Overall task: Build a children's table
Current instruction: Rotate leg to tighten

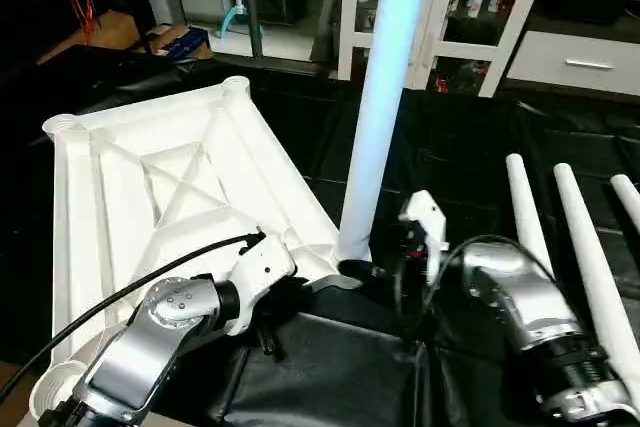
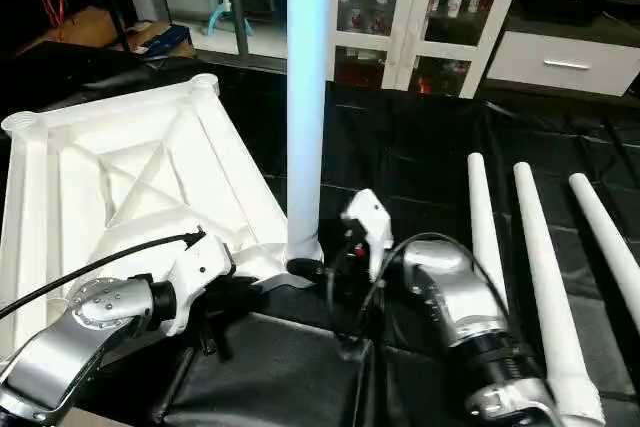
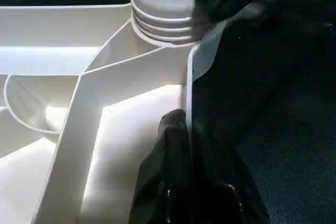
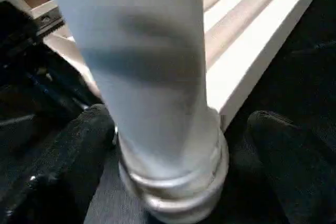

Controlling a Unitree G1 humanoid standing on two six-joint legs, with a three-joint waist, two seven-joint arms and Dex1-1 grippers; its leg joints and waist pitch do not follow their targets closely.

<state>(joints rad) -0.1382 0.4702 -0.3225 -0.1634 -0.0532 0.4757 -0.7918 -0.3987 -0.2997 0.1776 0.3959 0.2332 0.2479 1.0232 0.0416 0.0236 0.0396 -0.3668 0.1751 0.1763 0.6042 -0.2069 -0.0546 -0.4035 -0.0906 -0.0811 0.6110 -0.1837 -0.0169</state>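
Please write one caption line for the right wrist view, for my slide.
Open right hand straddling the base of an upright white leg seated at a corner of the table top.

Looking down and forward from head height over both silver forearms, two eyes slightly offset, sharing the upturned table top [image 1: 150, 177] and the upright leg [image 2: 305, 97]. Peering close along the left gripper [image 3: 184, 171] at the corner socket [image 3: 163, 9]. Crowding the same leg's base from the right wrist.
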